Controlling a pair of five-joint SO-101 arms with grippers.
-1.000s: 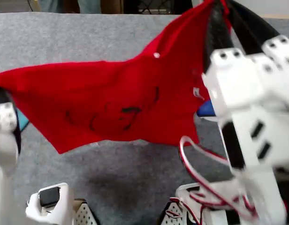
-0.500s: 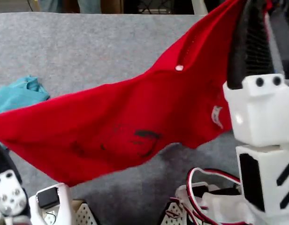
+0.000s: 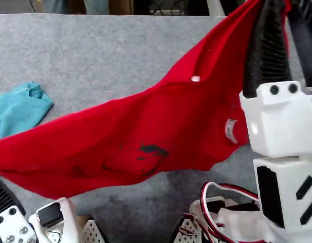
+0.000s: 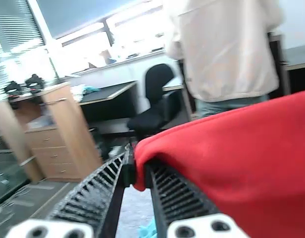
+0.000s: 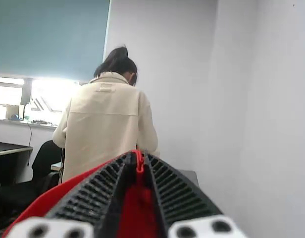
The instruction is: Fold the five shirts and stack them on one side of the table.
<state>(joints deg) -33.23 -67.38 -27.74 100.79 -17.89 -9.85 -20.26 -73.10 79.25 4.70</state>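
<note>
Red shirt [image 3: 146,136] hangs stretched above the table [image 3: 95,55], from lower left to upper right. Left pincer [image 4: 137,171] and right pincer [image 5: 138,168] each clamp an end. The left hold looks thin; a slip could drop it crumpled near the teal shirt [image 3: 22,109].

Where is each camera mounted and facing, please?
High view: above the grey felt table, looking down at the red cloth shirt; white arms show.
Left wrist view: on its arm, facing a wooden cabinet; left gripper grips the shirt.
Right wrist view: on its arm, facing a wall; right gripper grips it.
All share the shirt.
</note>
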